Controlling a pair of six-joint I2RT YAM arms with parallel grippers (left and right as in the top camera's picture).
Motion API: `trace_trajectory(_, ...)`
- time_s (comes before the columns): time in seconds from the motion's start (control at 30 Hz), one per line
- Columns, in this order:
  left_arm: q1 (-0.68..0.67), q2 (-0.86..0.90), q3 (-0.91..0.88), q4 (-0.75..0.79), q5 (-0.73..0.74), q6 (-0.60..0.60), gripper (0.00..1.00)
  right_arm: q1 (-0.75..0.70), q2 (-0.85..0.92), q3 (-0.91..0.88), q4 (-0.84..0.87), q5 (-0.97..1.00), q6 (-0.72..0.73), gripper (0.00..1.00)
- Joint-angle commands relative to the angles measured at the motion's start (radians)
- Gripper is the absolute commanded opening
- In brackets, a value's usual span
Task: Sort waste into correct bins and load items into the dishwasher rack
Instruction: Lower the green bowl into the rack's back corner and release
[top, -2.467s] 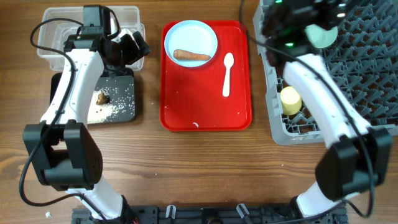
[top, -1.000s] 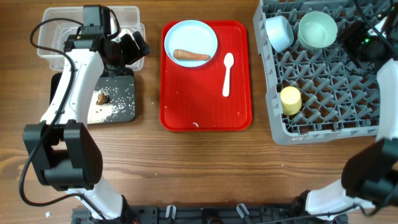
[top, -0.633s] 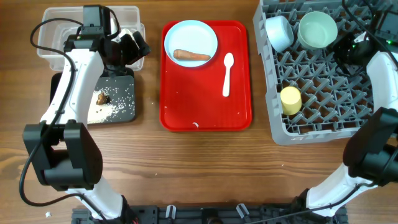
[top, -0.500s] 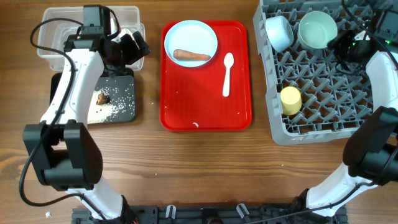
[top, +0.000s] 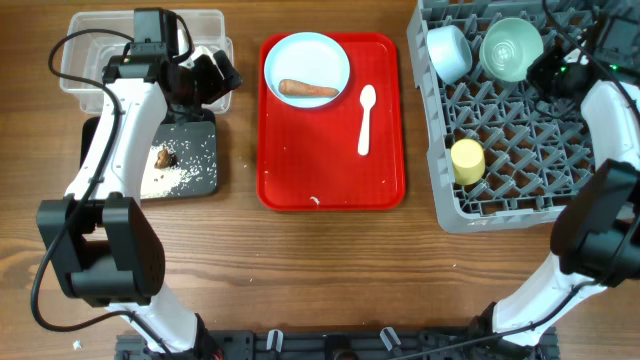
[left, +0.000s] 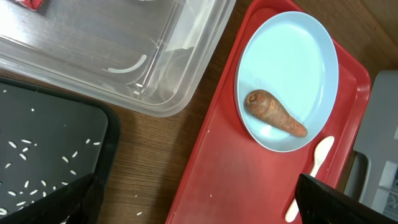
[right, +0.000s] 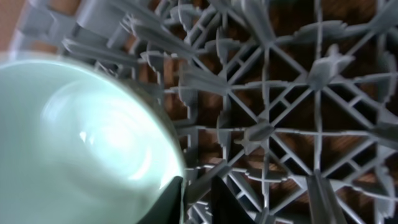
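My right gripper (top: 545, 72) is over the grey dishwasher rack (top: 540, 150), its fingers pinched on the right rim of the small light green bowl (top: 511, 46) (right: 87, 137). A small white bowl (top: 449, 52) and a yellow cup (top: 467, 161) also sit in the rack. The light blue plate (top: 310, 50) holds the carrot piece (top: 308, 89) on the red tray (top: 330, 170), beside the white spoon (top: 365, 118). My left gripper (top: 205, 78) (left: 199, 208) hangs open between the clear tub (top: 100, 60) and the red tray, holding nothing.
The black tray (top: 195, 180) below the tub holds rice-like crumbs (top: 185, 165) and a small brown lump (top: 163, 156). A red wrapper corner (left: 31, 3) shows in the tub. A few crumbs lie on the red tray and the wood.
My right gripper has moved left across the rack to the light green bowl's rim and narrowed its jaws there. The left arm has not moved.
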Motion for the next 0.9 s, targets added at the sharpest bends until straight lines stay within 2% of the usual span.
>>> trace_trajectory(0.0,0.003,-0.02,0.006,0.003,-0.006,0.001,1.0,0.012,0.016,-0.007,0.029,0.014,-0.005,0.14)
trace_trajectory(0.23,0.003,-0.02,0.006,0.003,-0.006,0.001,1.0,0.013,0.017,-0.007,0.056,0.018,-0.005,0.14)
trace_trajectory(0.27,0.003,-0.02,0.006,0.003,-0.006,0.001,1.0,0.013,0.017,-0.007,0.064,0.018,-0.005,0.13)
trace_trajectory(0.33,0.003,-0.02,0.006,0.003,-0.006,0.001,1.0,0.013,0.017,-0.007,0.074,0.018,-0.005,0.04)
trace_trajectory(0.47,0.003,-0.02,0.006,0.003,-0.006,0.002,1.0,0.012,0.003,-0.006,0.051,0.031,-0.059,0.04)
trace_trajectory(0.73,0.003,-0.02,0.006,0.003,-0.006,0.001,1.0,0.013,-0.212,0.039,-0.069,0.209,-0.146,0.04)
trace_trajectory(0.87,0.003,-0.02,0.006,0.003,-0.006,0.001,1.0,0.054,-0.352,0.042,-0.134,0.436,-0.161,0.04)
